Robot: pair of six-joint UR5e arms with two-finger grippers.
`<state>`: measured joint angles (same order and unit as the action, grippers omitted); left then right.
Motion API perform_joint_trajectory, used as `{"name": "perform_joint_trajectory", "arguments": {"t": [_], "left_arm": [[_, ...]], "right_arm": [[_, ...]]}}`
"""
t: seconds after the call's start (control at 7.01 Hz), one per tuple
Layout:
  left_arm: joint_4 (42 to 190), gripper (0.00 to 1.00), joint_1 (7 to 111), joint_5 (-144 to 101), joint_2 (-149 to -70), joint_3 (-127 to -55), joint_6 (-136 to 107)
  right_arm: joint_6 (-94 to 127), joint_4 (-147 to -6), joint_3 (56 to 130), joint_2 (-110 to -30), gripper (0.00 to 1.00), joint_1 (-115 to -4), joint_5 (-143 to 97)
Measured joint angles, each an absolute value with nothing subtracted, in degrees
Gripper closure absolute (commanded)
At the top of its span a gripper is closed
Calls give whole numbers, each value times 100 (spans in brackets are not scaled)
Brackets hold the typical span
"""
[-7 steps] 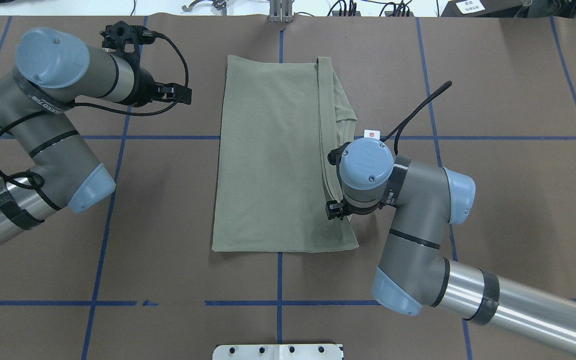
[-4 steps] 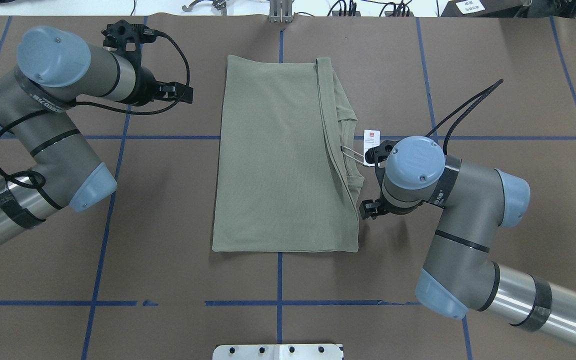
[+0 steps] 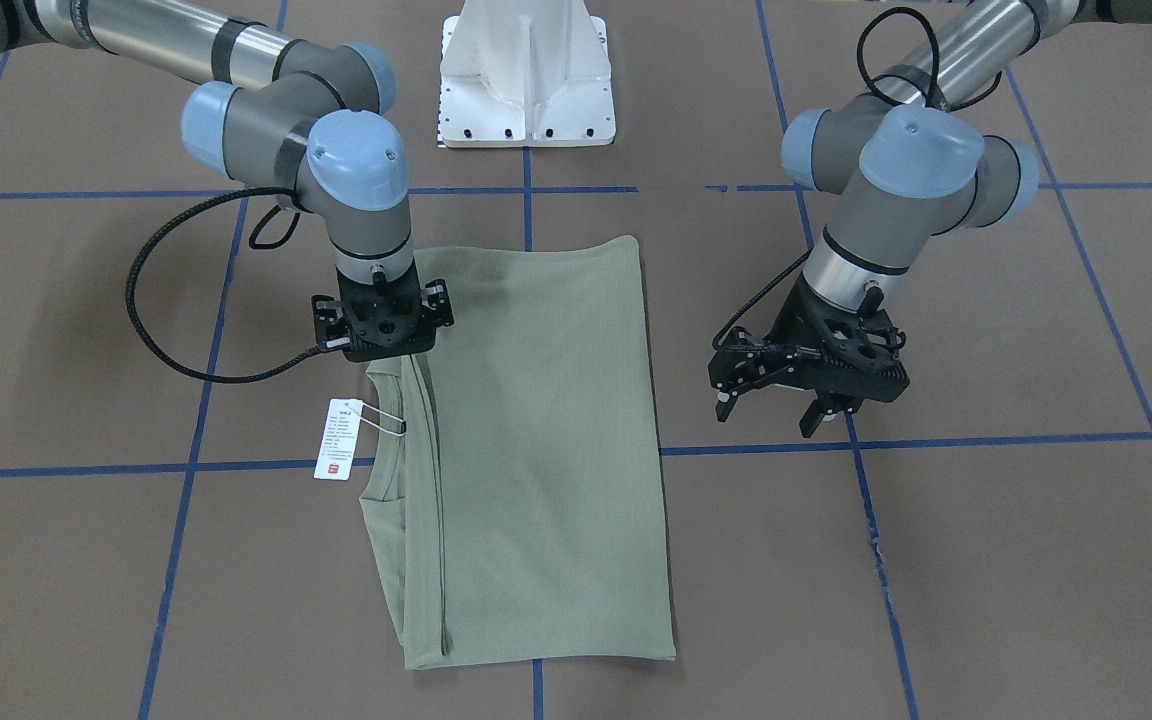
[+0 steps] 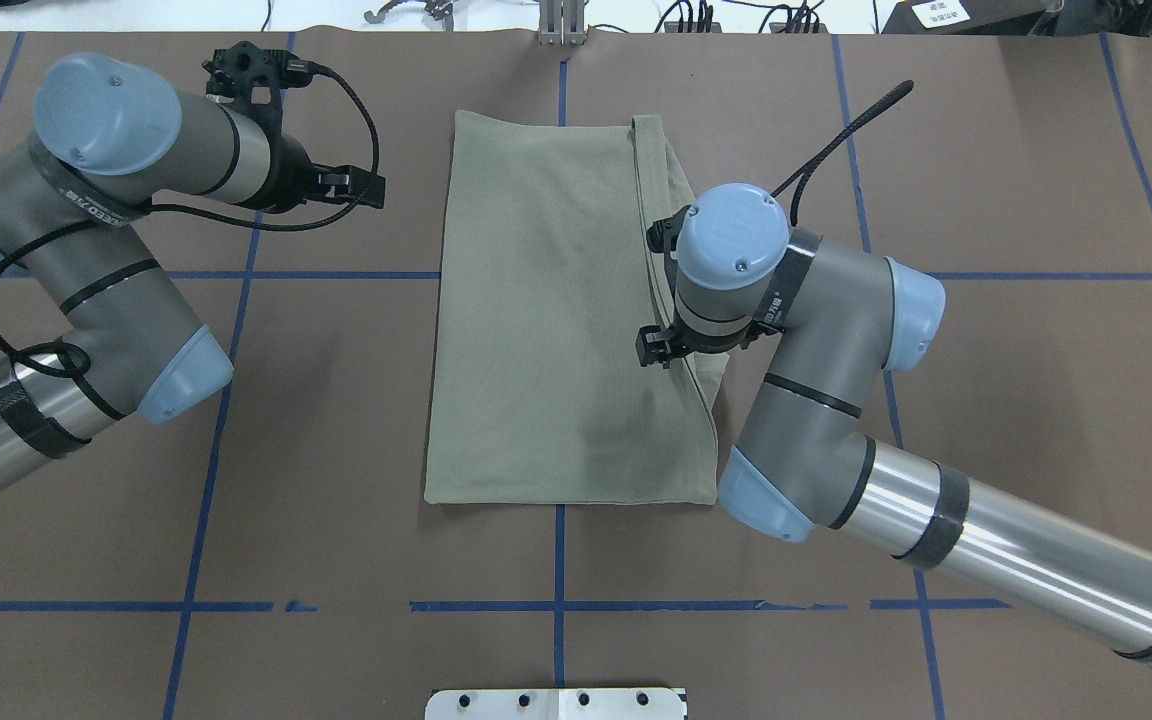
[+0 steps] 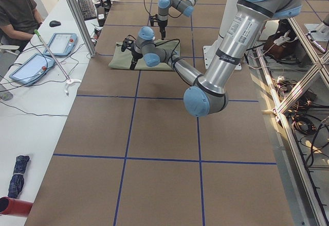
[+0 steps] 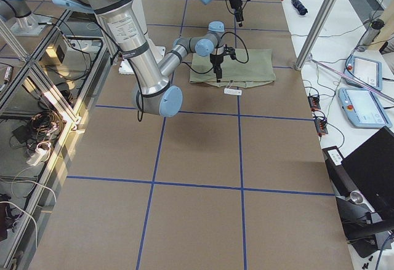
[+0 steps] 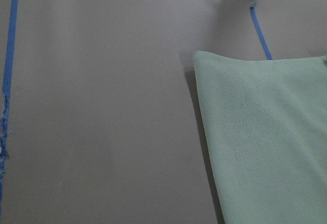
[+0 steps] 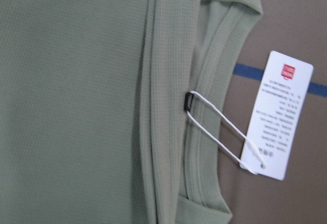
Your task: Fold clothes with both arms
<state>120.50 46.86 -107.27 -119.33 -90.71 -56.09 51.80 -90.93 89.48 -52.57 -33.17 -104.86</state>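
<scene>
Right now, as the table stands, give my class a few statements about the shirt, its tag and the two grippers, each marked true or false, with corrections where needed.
1. The shirt lies folded in a flat rectangle on the table. True.
2. The hang tag is tucked inside the folded shirt. False: it lies out on the table beside the neckline.
3. The left gripper hangs over the table, off the shirt. True.
4. The right gripper is far from the shirt. False: it is over the shirt's edge near the neckline.

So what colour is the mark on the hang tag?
Red, on the white hang tag; clearest in the right wrist view.
</scene>
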Motion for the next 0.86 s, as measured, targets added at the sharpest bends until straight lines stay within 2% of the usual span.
{"name": "perform_joint_trajectory", "arguments": {"t": [0.29, 0.86], "left_arm": [[12052, 0, 4687, -10729, -11937, -9035, -5601], [12064, 0, 4685, -10731, -11953, -8987, -5619]], "right_arm": [[5100, -8702, 8318, -4975, 0, -3400, -10476], [4923, -8652, 8098, -4971, 0, -3569, -10496]]}}
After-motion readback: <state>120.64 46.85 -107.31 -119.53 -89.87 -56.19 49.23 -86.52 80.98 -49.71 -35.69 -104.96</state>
